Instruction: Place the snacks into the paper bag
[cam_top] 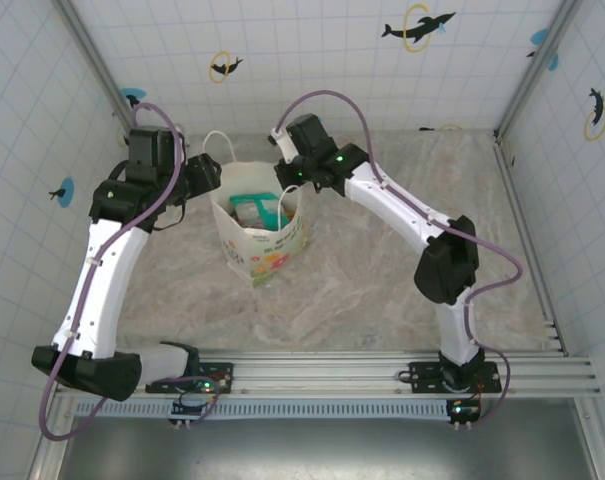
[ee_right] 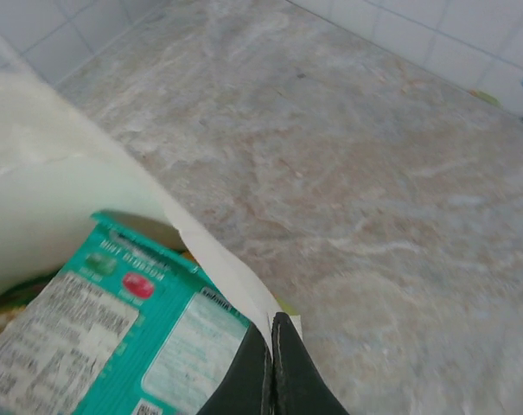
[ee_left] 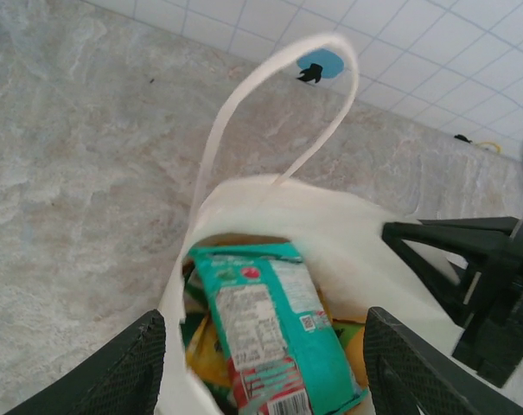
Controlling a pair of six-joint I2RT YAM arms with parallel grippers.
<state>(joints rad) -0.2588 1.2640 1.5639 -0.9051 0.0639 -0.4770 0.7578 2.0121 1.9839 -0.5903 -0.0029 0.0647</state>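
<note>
The right gripper (ee_right: 272, 327) is pinched shut on the rim of the one cream-white paper carrier bag (cam_top: 267, 250), mid-frame in the top view. The left gripper (ee_left: 265, 320) gapes wide across its mouth. Inside, one teal-white glossy packet (ee_left: 274, 337) lies atop yellow packets (ee_left: 205, 361), too hidden to count.

**Left wrist view.** The teal-white packet (ee_left: 270, 337) is cut off by the bottom edge. It covers most of the other snacks (ee_left: 205, 359) beneath it, so their number and print cannot be told. The base of the paper bag (ee_left: 330, 233) lies beyond the bottom edge, as do the finger roots of the left gripper (ee_left: 263, 346).

**Right wrist view.** The bag's near wall is blurred. The right gripper (ee_right: 271, 324) has its fingers pressed together at the rim; whether they pinch the paper cannot be told.

**Top view.** The lettering (cam_top: 269, 262) on the bag is too small to read.
</note>
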